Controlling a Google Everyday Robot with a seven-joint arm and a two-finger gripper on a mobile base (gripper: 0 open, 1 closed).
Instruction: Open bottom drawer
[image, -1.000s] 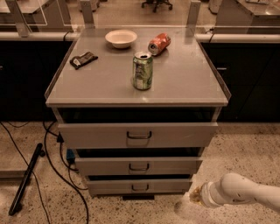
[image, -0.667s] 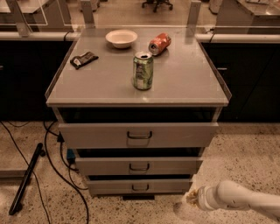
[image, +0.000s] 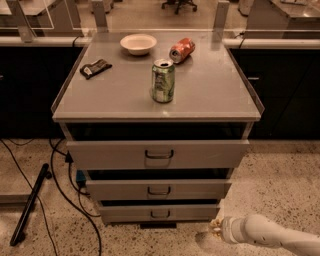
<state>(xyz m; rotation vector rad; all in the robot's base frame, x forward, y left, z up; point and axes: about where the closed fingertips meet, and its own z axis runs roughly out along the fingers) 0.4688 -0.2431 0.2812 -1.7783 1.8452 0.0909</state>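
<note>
Arm low at near right, gripper beside the bottom drawer.
White arm (image: 272, 235) comes in from the right edge, almost level just above the floor (image: 280, 185), wrist pointing left. Gripper (image: 216, 231) sits just right of and nearer than the bottom drawer (image: 125, 214), clear of its handle (image: 160, 214); apart or together, cannot tell. Drawer is the lowest of three fronts.

Legible text, brands, numbers: none.
- Green can (image: 163, 81), upright on the desk (image: 210, 95): printed pattern, unreadable.
- Red can (image: 181, 50), lying on its side: label unreadable.
- Dark packet (image: 95, 68), desk's left part: pale patch, unreadable.
- Gripper (image: 216, 229), low near the floor, just right of the bottom drawer (image: 160, 213): no readable marking.
</note>
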